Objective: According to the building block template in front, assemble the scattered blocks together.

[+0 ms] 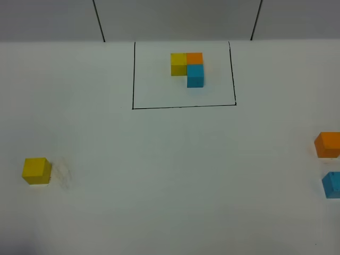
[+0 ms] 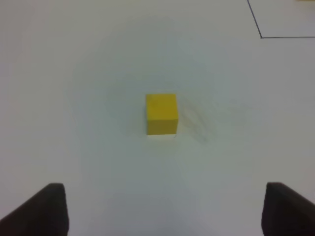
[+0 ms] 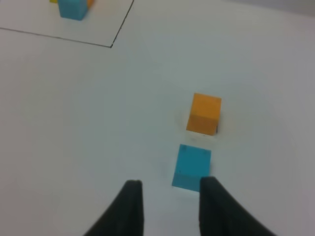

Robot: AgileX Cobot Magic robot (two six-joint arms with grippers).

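The template [image 1: 187, 68], a yellow, orange and sky-blue L-shaped cluster, sits inside a black drawn rectangle [image 1: 183, 107] at the table's far middle. The loose yellow cube [image 1: 36, 170] lies at the near left. In the left wrist view it [image 2: 161, 114] sits ahead of my left gripper [image 2: 162, 211], which is wide open and empty. The loose orange cube [image 1: 328, 144] and sky-blue cube [image 1: 332, 184] lie at the right edge. My right gripper [image 3: 170, 196] is narrowly open and empty, just short of the sky-blue cube [image 3: 192, 166], with the orange cube [image 3: 204, 113] beyond it. Neither gripper shows in the exterior view.
The white table [image 1: 170, 175] holds only these cubes. Two dark lines [image 1: 99, 20] run up the back wall. A corner of the black rectangle shows in the left wrist view [image 2: 261, 35] and in the right wrist view [image 3: 112, 46].
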